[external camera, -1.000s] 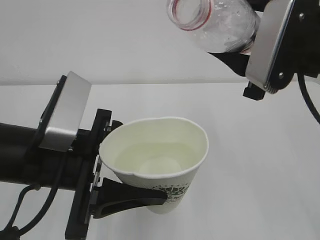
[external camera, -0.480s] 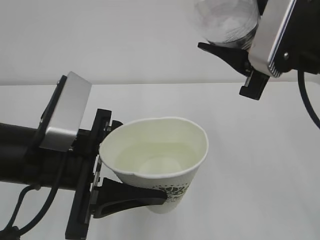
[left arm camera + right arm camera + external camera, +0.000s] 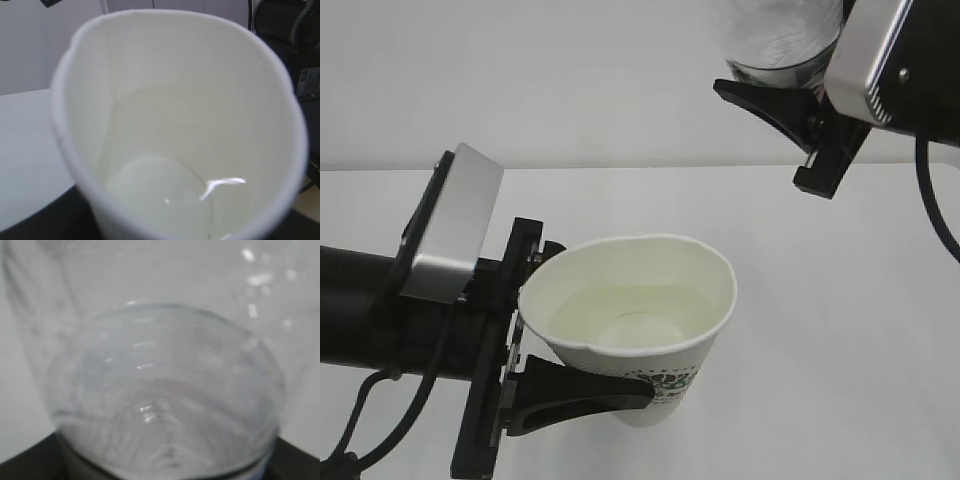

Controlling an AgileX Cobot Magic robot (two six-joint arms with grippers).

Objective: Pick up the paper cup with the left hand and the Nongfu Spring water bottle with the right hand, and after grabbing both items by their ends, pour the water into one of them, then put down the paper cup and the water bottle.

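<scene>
A plain white table [image 3: 840,330] spreads under even, soft light, meeting a pale bare wall [image 3: 520,80] behind. Dark office chairs [image 3: 280,25] (blurred) stand beyond.

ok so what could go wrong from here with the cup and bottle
1. The paper cup is tilted in the left gripper with water inside, and its rim is squeezed out of round; a jolt while lowering could spill it.
2. A tighter squeeze might buckle the thin wall and push water over the rim.
3. The Nongfu Spring water bottle is held high in the right gripper by its lower end; a slip there could drop it onto the table.
</scene>
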